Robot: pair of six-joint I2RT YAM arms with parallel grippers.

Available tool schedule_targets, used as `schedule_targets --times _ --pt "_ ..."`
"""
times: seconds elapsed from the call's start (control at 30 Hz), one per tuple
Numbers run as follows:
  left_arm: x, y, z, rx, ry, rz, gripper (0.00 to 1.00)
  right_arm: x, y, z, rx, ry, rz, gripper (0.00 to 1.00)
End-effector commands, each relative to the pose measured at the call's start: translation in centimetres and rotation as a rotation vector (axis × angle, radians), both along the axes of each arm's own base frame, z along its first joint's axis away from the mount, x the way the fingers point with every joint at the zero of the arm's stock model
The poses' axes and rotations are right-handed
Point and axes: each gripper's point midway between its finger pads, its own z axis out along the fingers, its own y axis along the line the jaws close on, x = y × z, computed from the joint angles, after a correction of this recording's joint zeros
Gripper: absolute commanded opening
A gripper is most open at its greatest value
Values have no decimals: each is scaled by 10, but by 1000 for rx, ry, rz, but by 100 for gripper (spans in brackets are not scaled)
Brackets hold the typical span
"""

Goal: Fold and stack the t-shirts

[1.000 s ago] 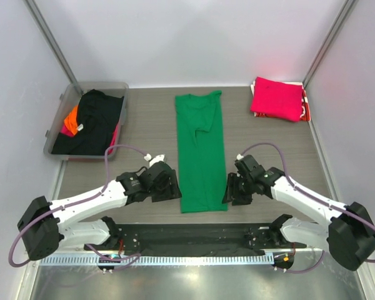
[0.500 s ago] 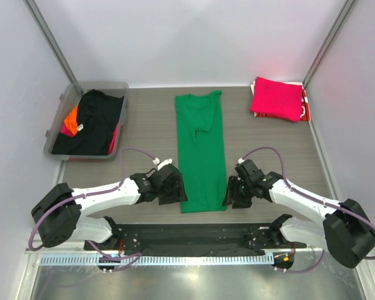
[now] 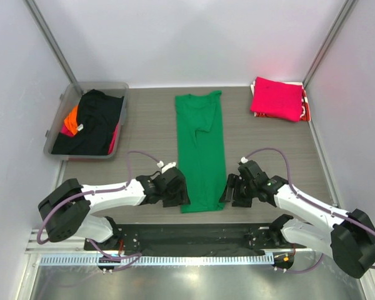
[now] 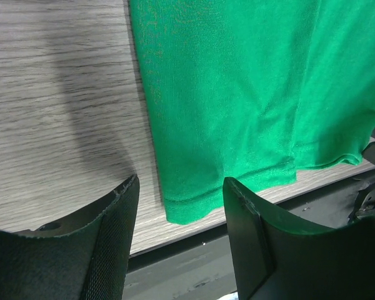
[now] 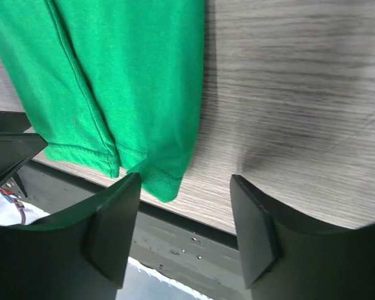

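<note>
From above, the green t-shirt [image 3: 200,153] lies flat on the grey wood-grain table [image 3: 150,125] in the middle of the frame, folded into a long narrow strip that runs from the upper centre down toward the arms, collar end at the top. The left gripper [image 3: 175,190] sits low at the strip's lower left corner and the right gripper [image 3: 232,189] at its lower right corner, each just beside the hem. At the upper left a clear tub [image 3: 59,119] holds a crumpled black t-shirt [image 3: 94,122] with an orange t-shirt [image 3: 71,117] showing at its left side. At the upper right a magenta t-shirt [image 3: 276,98] lies folded in a square near the table's corner. In the left wrist view the green t-shirt [image 4: 237,81] fills the upper right, its hemmed corner reaching down into the gap of the left gripper [image 4: 180,184]. The two black fingers [image 4: 115,244] stand well apart and neither pinches the cloth. In the right wrist view the green t-shirt [image 5: 125,69] hangs in the upper left, bare table [image 5: 300,94] to its right. The right gripper [image 5: 186,181] is spread wide, the hem corner lying just inside its left finger [image 5: 112,231], nothing gripped.
</note>
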Motion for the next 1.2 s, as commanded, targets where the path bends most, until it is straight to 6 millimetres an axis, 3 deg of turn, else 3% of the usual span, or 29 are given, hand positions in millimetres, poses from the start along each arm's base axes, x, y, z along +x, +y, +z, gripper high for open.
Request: schedule_targets --times 0.0,0.17,0.4,0.67,0.8,0.83,0.9,0.93,1.0,1.07,1.17 --pt "-2 1 -3 -6 -5 13 57 3 2 4 29 -28 -31 66" --pt "-1 3 -3 -7 -10 22 57 -4 2 -6 32 10 -34 69" --pt "-4 3 -2 -8 -11 20 57 12 3 15 80 -97 -100 68" --pt "-8 -4 -4 -1 -9 -1 56 3 10 -5 107 -31 -77 66" --pt "-11 -8 -7 5 -3 -7 52 -2 9 -10 111 -21 -69 42" --pt "-11 -8 -8 7 -1 -7 47 -3 8 -12 108 -16 -72 22" --pt "-10 -12 -7 5 2 -7 37 -4 7 -12 110 -17 -74 8" --pt "-10 -13 -8 2 7 0 25 -6 6 -13 109 -14 -77 1" --pt "-10 -17 -8 -3 6 -3 9 -6 6 -14 106 -11 -76 1" --pt "-9 -21 -6 -8 5 -9 0 -6 5 -14 101 -11 -73 1" --pt "-10 -17 4 5 15 16 0 -4 1 -7 71 -21 -77 1"
